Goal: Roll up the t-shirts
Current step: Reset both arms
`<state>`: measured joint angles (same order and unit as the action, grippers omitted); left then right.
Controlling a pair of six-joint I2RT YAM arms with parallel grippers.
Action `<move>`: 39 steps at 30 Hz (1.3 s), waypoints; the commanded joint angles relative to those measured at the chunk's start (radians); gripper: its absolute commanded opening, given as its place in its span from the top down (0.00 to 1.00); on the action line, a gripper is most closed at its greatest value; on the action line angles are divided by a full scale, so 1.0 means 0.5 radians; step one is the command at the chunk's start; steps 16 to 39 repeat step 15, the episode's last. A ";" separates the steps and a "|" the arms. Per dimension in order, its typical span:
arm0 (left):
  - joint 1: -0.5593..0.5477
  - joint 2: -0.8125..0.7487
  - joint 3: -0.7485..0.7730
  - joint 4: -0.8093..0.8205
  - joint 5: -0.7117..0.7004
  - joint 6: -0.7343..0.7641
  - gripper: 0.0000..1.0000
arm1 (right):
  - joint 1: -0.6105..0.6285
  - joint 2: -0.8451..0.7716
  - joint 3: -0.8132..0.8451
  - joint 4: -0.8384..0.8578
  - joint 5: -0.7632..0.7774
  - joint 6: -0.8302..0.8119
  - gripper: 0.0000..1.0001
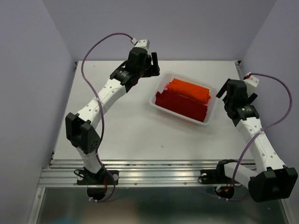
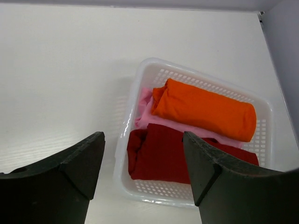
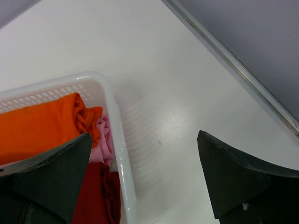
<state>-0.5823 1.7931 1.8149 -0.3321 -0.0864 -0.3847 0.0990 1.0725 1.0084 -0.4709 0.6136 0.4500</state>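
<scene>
Three rolled t-shirts lie in a white mesh basket. The orange roll lies along the far side and the dark red roll along the near side. A pale pink one shows between them in the left wrist view. My left gripper hovers beyond the basket's far-left corner, open and empty. My right gripper hangs just right of the basket, open wide and holding nothing. The left wrist view shows the orange roll and the dark red roll beyond the left gripper. The right wrist view has the right gripper over bare table beside the basket rim.
The basket stands right of the middle of the white table. Grey walls close in the back and both sides, and a metal rail runs along the near edge by the arm bases. A raised table edge passes behind the right gripper.
</scene>
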 commanded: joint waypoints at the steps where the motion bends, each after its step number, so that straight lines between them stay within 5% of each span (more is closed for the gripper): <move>1: 0.060 -0.336 -0.291 0.084 -0.146 0.036 0.21 | -0.011 -0.071 -0.090 -0.021 0.141 0.091 0.00; 14: 0.450 -1.269 -1.291 0.256 -0.352 -0.077 0.09 | -0.011 -0.234 -0.176 0.000 0.163 0.165 0.00; 39: 0.480 -1.346 -1.316 0.256 -0.379 -0.074 0.09 | -0.011 -0.237 -0.179 0.000 0.172 0.186 0.00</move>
